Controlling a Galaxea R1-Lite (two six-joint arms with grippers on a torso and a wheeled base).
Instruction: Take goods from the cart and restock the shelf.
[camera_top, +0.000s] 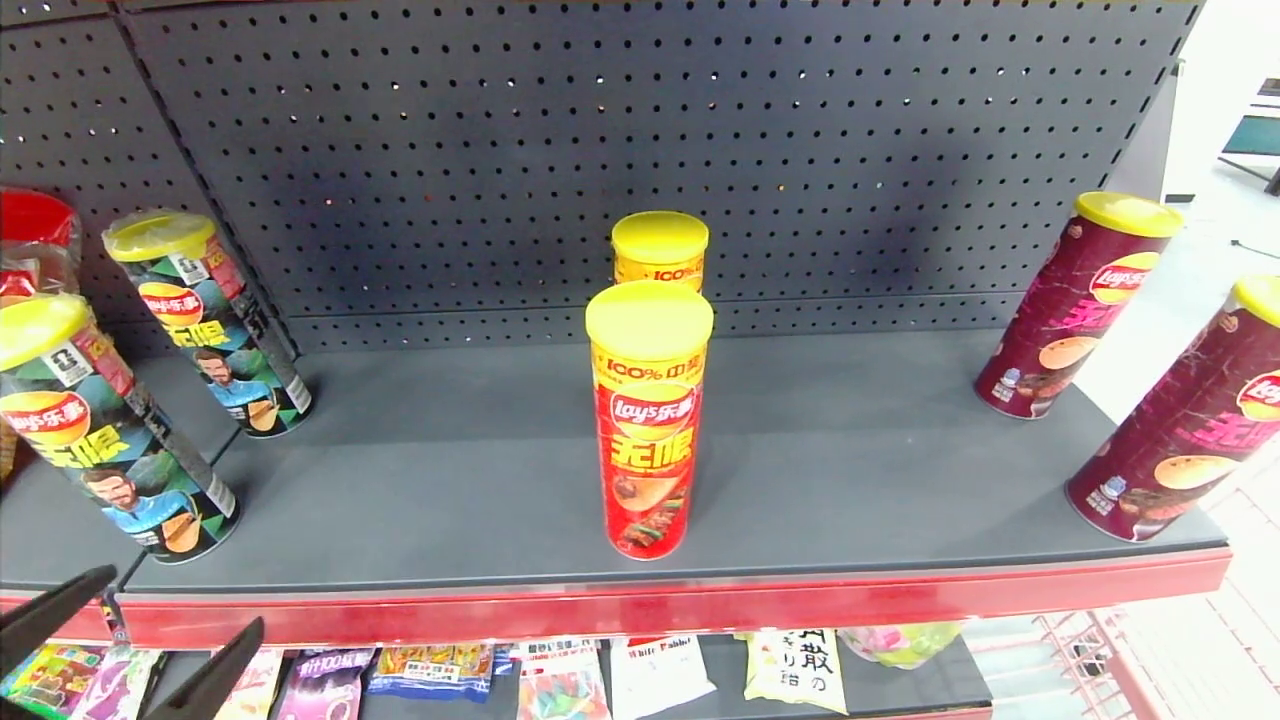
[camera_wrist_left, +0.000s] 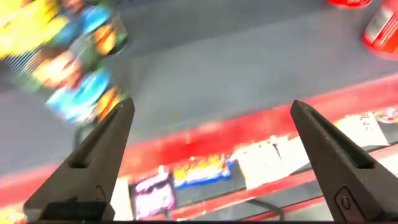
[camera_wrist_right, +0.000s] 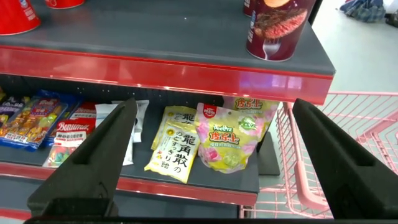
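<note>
The grey shelf (camera_top: 450, 470) with a red front edge holds two red chip cans (camera_top: 648, 420) with yellow lids, one behind the other, at its middle. My left gripper (camera_top: 135, 640) hangs open and empty just below the shelf's front edge at the left; in the left wrist view it (camera_wrist_left: 212, 106) faces the red edge, with blurred blue cans (camera_wrist_left: 68, 68) beyond. My right gripper (camera_wrist_right: 214, 102) is open and empty in front of the lower shelf, below a maroon can (camera_wrist_right: 277, 25). The pink wire cart (camera_wrist_right: 348, 137) stands beside it.
Two blue-green cans (camera_top: 100, 430) stand at the shelf's left and two maroon cans (camera_top: 1080, 300) at its right, leaving bare shelf on both sides of the red cans. Snack bags (camera_top: 560, 680) lie on the lower shelf. A pegboard wall backs the shelf.
</note>
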